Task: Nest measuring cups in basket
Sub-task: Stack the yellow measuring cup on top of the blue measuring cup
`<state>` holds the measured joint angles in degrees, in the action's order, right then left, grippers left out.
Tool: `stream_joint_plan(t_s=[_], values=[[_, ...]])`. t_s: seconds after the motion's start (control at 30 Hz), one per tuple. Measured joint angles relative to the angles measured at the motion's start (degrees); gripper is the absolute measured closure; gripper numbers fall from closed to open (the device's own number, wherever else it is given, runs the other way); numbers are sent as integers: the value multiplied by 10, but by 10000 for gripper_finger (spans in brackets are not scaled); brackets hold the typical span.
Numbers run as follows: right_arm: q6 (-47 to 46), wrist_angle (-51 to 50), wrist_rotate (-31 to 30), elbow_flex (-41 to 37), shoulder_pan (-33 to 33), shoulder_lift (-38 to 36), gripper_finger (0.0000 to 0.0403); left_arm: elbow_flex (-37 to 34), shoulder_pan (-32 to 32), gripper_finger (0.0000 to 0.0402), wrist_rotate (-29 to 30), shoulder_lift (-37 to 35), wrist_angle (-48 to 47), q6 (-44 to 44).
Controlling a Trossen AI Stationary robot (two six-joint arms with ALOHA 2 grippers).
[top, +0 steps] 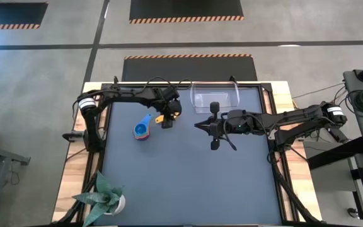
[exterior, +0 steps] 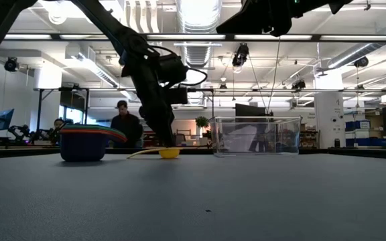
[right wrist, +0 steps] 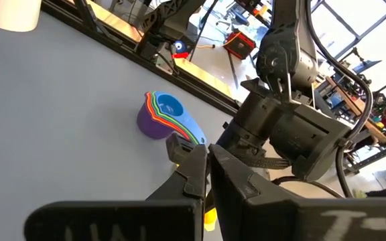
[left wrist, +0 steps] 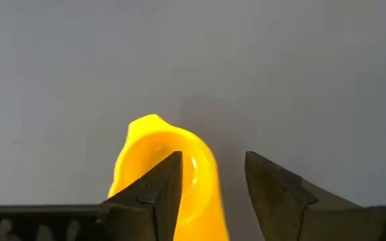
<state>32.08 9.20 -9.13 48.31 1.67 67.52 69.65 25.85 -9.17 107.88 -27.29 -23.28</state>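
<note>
We hold the left gripper (top: 167,118), fingers apart, over the yellow cup (top: 159,118) near the table's far edge; the basket (top: 215,96) lies rightward along that edge.

One yellow measuring cup (top: 159,118) lies alone; one nested stack of cups (top: 142,130) — colours running from blue on top to purple. One clear basket (top: 215,96) — one potted plant (top: 104,196) at the desk's corner.
</note>
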Motion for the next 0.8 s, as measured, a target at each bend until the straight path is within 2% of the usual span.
stream_joint_plan(t_s=[0.1, 0.37, 0.53, 0.8], values=[[0, -1, 0, 0, 0, 1, 394, 0, -1, 277, 17, 10, 2, -2], [0, -1, 0, 0, -2, 1, 394, 0, -4, 337, 18, 18, 6, -3], [0, -4, 0, 0, -2, 1, 394, 0, -8, 392, 18, 18, 6, -13], [1, -4, 0, 0, -2, 1, 394, 0, -14, 400, 22, 17, 4, -13]])
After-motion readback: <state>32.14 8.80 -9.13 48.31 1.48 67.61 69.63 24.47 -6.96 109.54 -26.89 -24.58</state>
